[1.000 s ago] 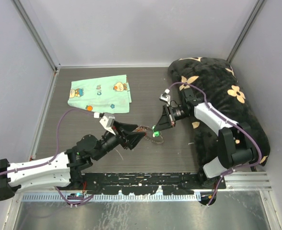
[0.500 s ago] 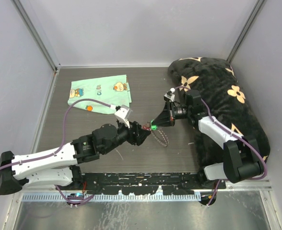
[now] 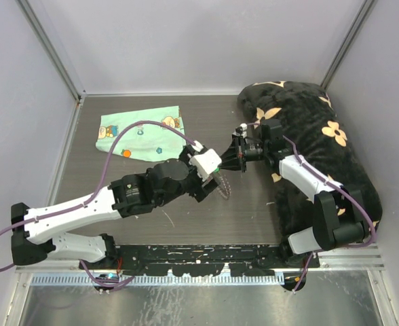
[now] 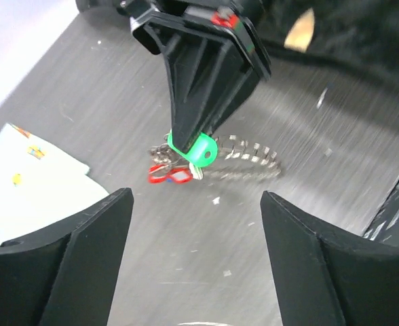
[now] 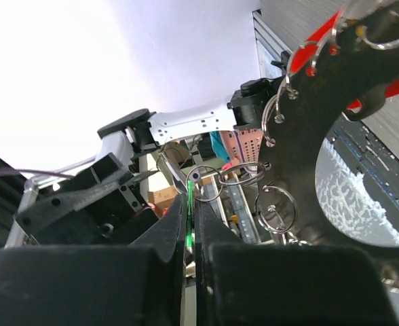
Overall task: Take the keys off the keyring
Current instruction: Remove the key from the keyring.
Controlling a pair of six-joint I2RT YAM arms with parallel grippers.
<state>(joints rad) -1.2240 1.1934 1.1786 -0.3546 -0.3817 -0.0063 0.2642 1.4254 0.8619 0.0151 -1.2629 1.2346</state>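
My right gripper hangs above the table's middle, shut on the green-headed key. A sliver of that green head shows between its closed fingers. The keyring, a thin silver loop fringed with small metal pieces, dangles from that key. A red-headed key hangs beside the green one, and small silver split rings show in the right wrist view. My left gripper is open just short of the bunch, with only bare table between its fingers.
A mint-green cartoon-print cloth lies flat at the back left of the dark table. A black cushion with tan flowers fills the right side. Grey walls close in the table on three sides.
My left arm has swung right and forward up to the hanging bunch, and its jaws have spread wider. My right gripper has lifted the green key and keyring slightly up and back.
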